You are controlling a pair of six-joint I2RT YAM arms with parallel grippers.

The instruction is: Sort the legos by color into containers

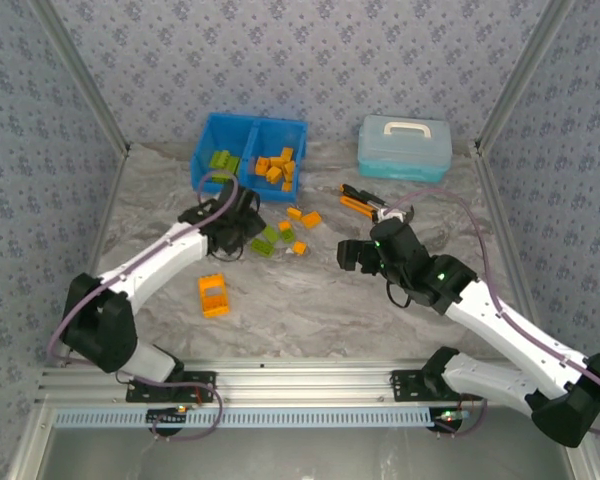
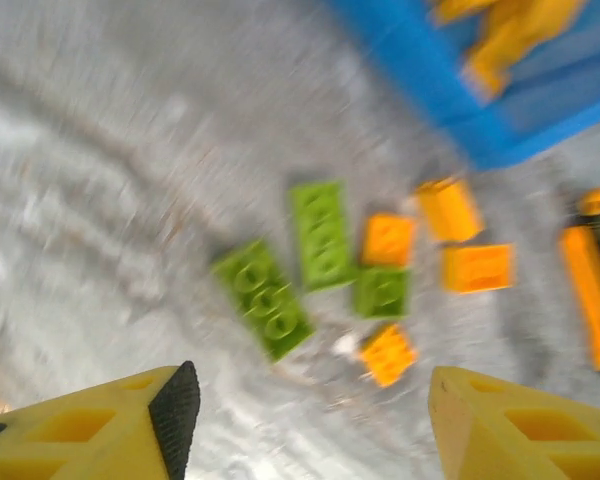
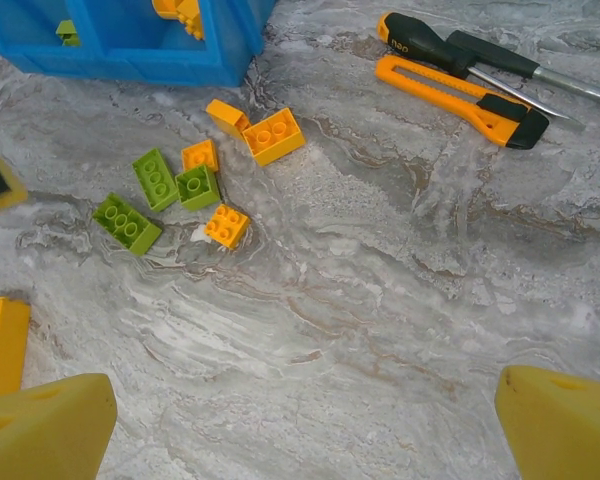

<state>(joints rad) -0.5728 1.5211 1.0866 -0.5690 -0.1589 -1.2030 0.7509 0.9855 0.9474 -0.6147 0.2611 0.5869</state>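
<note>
Bright blue plastic bin on marbled grey tabletop, small orange and lime green plastic bricks loose just before the bin's front wall, orange-and-black hand tools well right of it, large orange plastic block farther out, right gripper spread wide

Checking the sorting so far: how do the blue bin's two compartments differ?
The left compartment holds lime green bricks; the right compartment holds orange bricks. The left compartment's pile looks smaller than the right compartment's. Both are open sections of one blue bin.
</note>
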